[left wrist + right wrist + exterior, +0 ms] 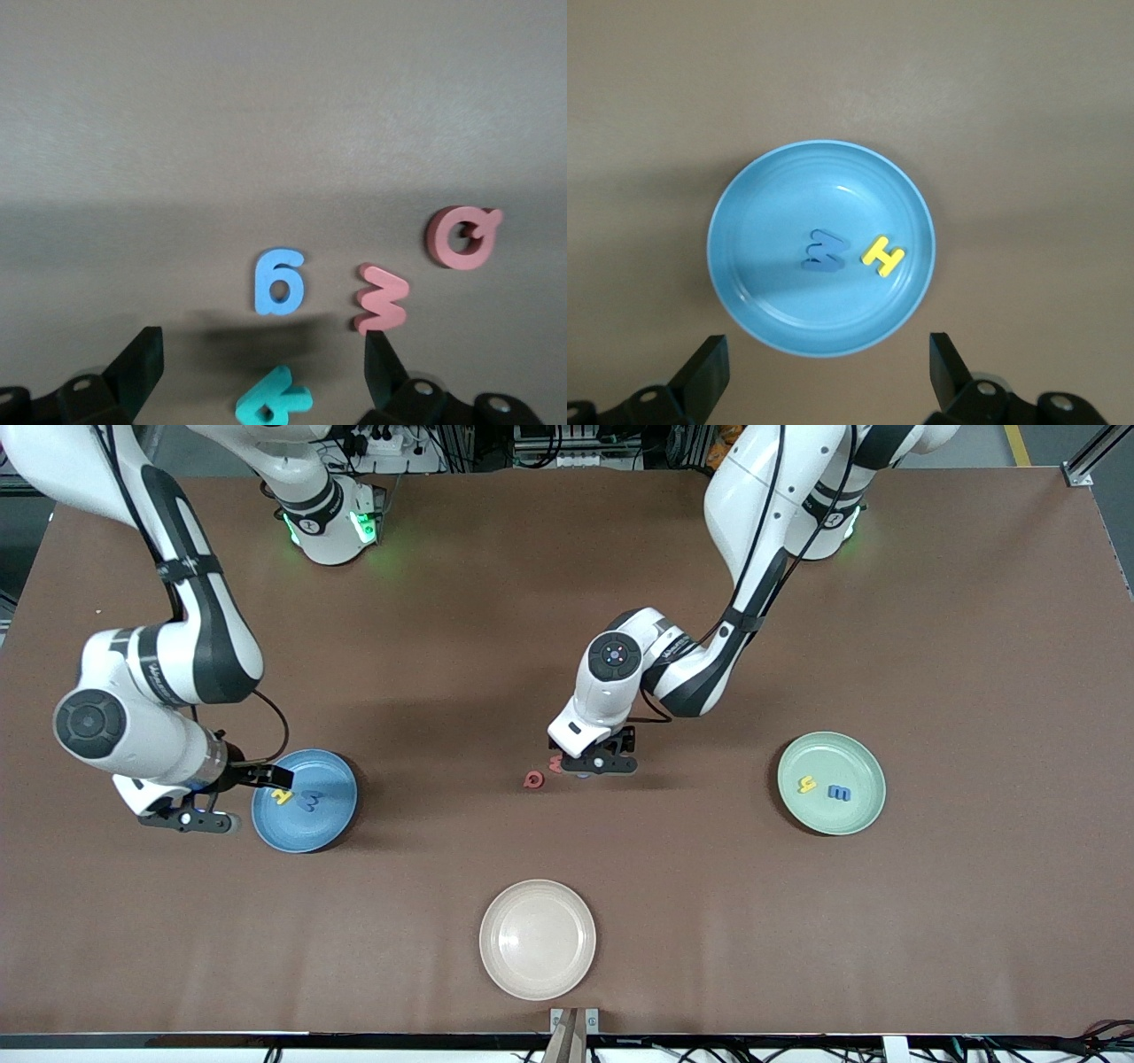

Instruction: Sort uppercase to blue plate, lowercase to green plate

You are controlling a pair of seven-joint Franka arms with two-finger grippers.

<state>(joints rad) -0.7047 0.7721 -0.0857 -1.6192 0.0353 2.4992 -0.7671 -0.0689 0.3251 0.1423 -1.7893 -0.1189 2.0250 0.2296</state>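
Nearest you, the cream plate (537, 939) stays bare; it takes no letters. Your right gripper (190, 817) moves with jaws spread beside the blue plate (330, 821), where the H (282, 796) and W (310, 802) already lie flat. The green plate (855, 759) holds s (806, 784) and m (838, 792). Your left gripper (601, 764), jaws released, hangs low over the unsorted cluster: the Q (464, 235), w (382, 299), g (278, 281) and R (273, 399), thin matte foam-like cutouts on the brown table (974, 646).
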